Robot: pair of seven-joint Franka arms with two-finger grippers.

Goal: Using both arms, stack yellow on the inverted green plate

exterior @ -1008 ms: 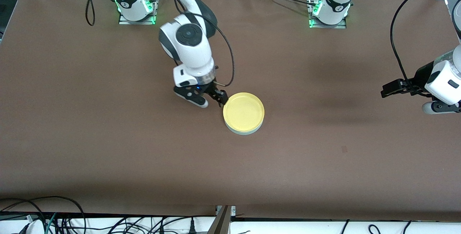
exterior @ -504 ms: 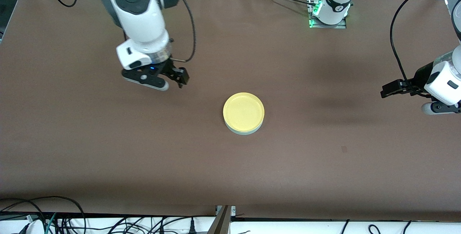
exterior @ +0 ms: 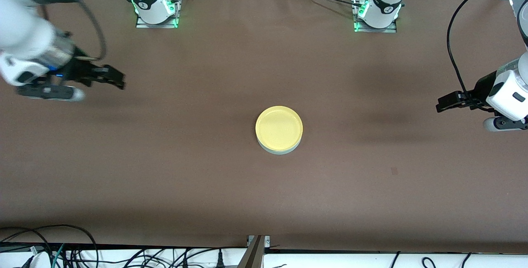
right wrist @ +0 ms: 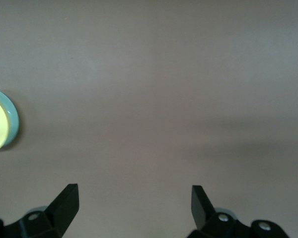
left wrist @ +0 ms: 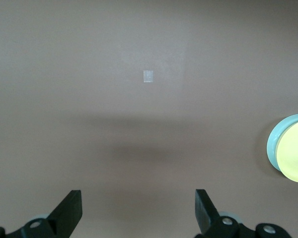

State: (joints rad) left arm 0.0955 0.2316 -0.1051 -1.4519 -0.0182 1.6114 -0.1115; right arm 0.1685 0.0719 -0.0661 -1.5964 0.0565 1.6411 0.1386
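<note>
Swinging away from the yellow plate, right gripper now hovers well apart, jaws released. Left gripper waits, released. Yellow sits on green plate; stacking looks done, arms only need retreating.

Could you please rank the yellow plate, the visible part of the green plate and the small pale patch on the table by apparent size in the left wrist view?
1. yellow plate, cut off by the frame edge
2. green plate, only a crescent showing beneath the yellow one
3. pale patch, smallest
</note>
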